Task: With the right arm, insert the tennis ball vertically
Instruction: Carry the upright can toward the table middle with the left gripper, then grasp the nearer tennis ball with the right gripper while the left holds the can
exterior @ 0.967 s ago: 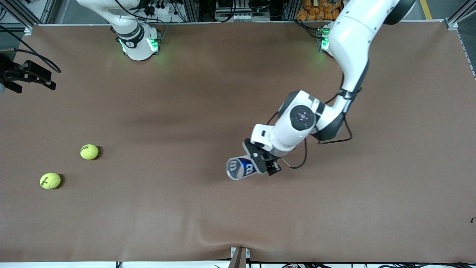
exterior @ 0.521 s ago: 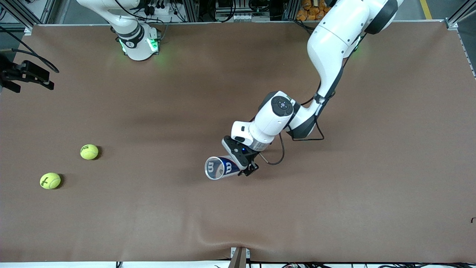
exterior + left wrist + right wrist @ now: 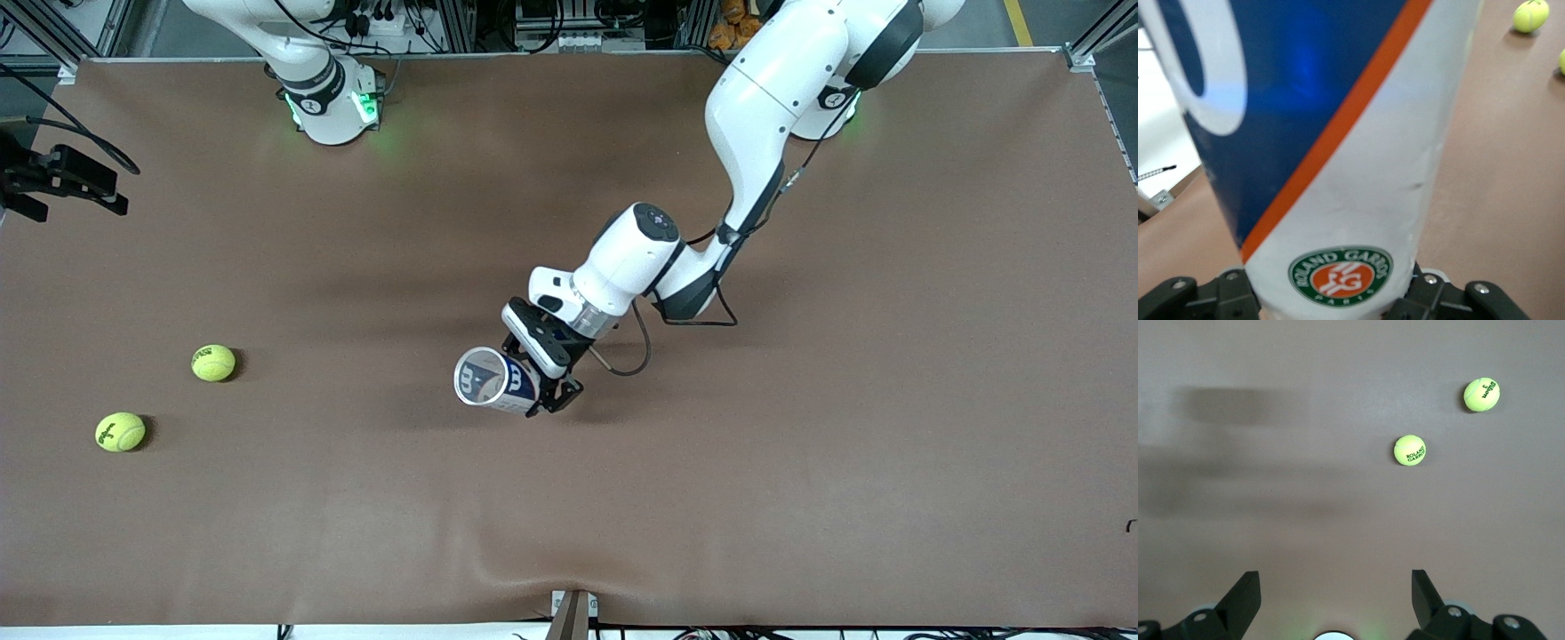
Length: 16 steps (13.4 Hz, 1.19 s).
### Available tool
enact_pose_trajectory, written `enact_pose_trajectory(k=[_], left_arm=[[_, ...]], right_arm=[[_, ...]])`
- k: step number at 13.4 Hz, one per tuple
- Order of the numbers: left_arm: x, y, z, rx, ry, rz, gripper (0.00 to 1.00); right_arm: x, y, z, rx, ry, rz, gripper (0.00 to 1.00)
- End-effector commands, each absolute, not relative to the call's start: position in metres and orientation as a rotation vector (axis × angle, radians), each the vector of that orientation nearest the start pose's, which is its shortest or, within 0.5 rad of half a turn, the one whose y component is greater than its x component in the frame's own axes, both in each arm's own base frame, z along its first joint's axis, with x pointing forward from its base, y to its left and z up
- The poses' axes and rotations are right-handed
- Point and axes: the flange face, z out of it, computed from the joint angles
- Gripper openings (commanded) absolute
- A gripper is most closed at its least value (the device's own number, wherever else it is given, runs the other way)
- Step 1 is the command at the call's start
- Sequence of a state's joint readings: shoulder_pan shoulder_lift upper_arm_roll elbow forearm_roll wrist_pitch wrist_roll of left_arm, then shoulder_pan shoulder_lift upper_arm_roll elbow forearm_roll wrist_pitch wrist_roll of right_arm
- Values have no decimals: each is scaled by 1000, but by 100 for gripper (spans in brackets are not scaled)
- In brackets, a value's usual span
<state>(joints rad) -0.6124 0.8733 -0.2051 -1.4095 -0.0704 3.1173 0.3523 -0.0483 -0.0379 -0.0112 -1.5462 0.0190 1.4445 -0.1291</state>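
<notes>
Two yellow tennis balls (image 3: 213,363) (image 3: 120,432) lie on the brown table toward the right arm's end; the right wrist view shows them (image 3: 1409,450) (image 3: 1481,394) apart from each other. My left gripper (image 3: 526,379) is shut on a blue, white and orange ball can (image 3: 487,380), which fills the left wrist view (image 3: 1338,133). The can is held over the table's middle, tilted, with its open mouth turned up. My right gripper (image 3: 1333,580) waits above the table, open and holding nothing, well away from both balls.
The brown mat (image 3: 800,462) has a raised wrinkle at the edge nearest the front camera. My black right gripper with a cable (image 3: 62,178) juts in at the right arm's end. A small metal post (image 3: 572,613) stands at that near edge.
The left arm has carried the can toward the right arm's end of the table and tipped it more upright, so its open mouth now shows. The balls have not moved.
</notes>
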Motion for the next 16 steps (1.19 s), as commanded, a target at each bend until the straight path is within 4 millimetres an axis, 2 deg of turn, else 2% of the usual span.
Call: enact_pose_trajectory(k=[1,3,5,7,9,10,14,16], left_arm=[[559,-543,274,-2834,1422,-1499,74],[551,-542,247,-2792,1366,-1648,74],[542,-545,239,-2796,1345,-1683,74],[532,-551,233,-2826,1318,-1685,74],[521,-549,204,-2816,1277,-1740,74],[520,-550,205,-2816,1277,-1742,74],[506,-558,194,-2881,1235,-1698,74],[498,-558,185,-2910,1220,-1663,74]], right_arm=[[529,-38,647,-3119,-98,95,100],[543,-54,628,-3132,-60,112,100],[566,-61,604,-3154,-53,93,100],[588,-75,558,-3176,-36,192,100],[603,-91,513,-3162,5,276,100],[612,-97,490,-3151,28,278,100],[624,-135,417,-3134,151,305,100],[631,-141,382,-3123,314,335,100]])
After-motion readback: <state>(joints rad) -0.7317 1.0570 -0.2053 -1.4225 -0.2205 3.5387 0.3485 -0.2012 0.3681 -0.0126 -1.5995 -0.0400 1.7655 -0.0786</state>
